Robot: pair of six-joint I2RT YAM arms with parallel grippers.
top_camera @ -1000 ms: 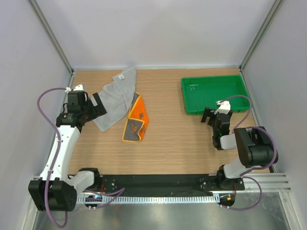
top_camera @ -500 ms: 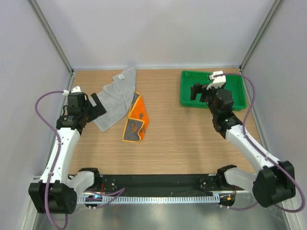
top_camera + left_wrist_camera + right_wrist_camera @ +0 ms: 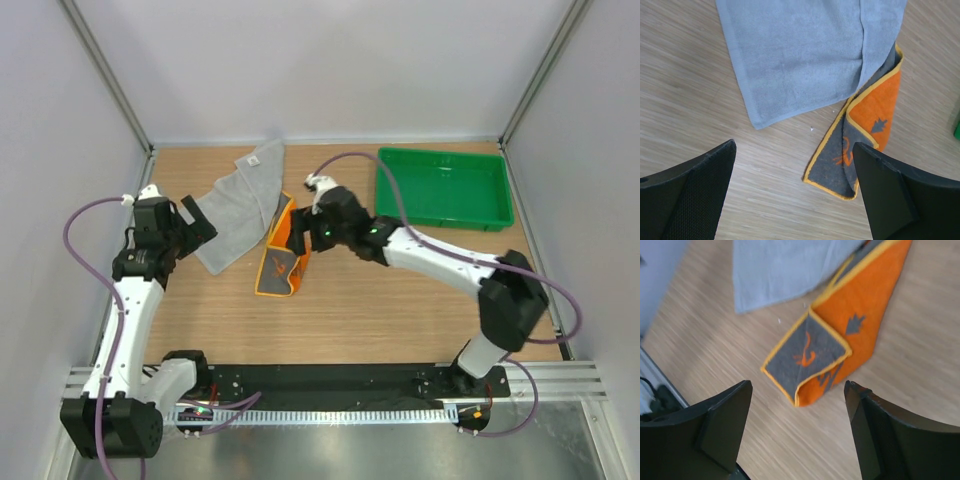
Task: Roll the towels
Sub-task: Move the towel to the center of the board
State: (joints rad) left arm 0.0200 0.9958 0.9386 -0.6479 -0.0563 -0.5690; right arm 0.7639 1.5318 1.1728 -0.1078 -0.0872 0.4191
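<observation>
Two towels lie crumpled at the table's back left. The light grey towel [image 3: 240, 200] [image 3: 800, 55] [image 3: 785, 270] overlaps the top edge of the orange towel [image 3: 284, 252] [image 3: 871, 112] [image 3: 845, 335]. The orange one is folded over, showing its grey underside with a yellow border. My left gripper [image 3: 197, 222] [image 3: 795, 200] hovers open just left of the grey towel, touching nothing. My right gripper [image 3: 303, 236] [image 3: 797, 435] hangs open above the orange towel's right side, with bare wood and the towel's folded corner between its fingers.
A green plastic tray [image 3: 445, 222] sits at the back right, by the right wall. The right arm stretches diagonally across the middle of the table. Grey walls close in the left, back and right sides.
My right arm has swung from the right side, past the green tray, leftward to above the orange towel. The left gripper has stayed almost in place. Neither towel has moved.
</observation>
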